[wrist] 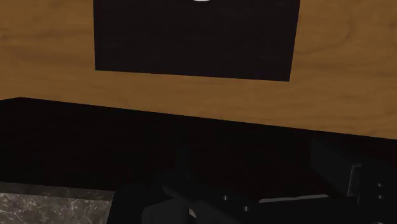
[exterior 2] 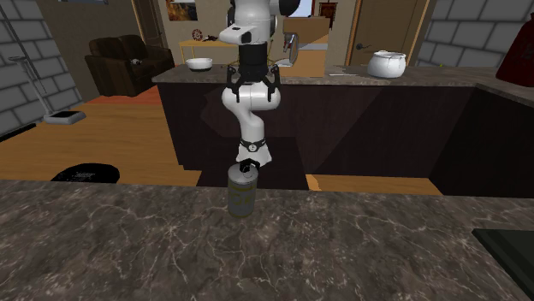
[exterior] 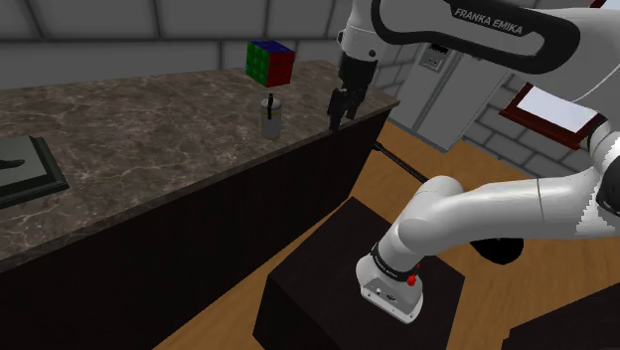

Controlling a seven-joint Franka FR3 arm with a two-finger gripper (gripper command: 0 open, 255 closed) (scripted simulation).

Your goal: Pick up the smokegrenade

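Note:
The smoke grenade (exterior: 271, 117) is a small grey-green cylinder with a dark lever top, standing upright on the marble counter (exterior: 149, 149) near its front edge. In the second exterior view the grenade (exterior 2: 242, 190) stands at the counter's far edge. My black gripper (exterior: 338, 119) hangs over the counter's edge, to the shoulder view's right of the grenade and apart from it. Seen from across the counter, the gripper (exterior 2: 253, 88) is above and behind the grenade, its fingers spread and nothing between them. The wrist view looks down past the counter's dark front to the wood floor (wrist: 51, 63).
A coloured puzzle cube (exterior: 270, 62) sits behind the grenade. A dark flat frame (exterior: 25, 169) lies at the counter's left end. My black stand (exterior: 338, 278) is on the wood floor beside the counter. A white pot (exterior 2: 387, 63) and a bowl (exterior 2: 199, 63) sit on a far counter.

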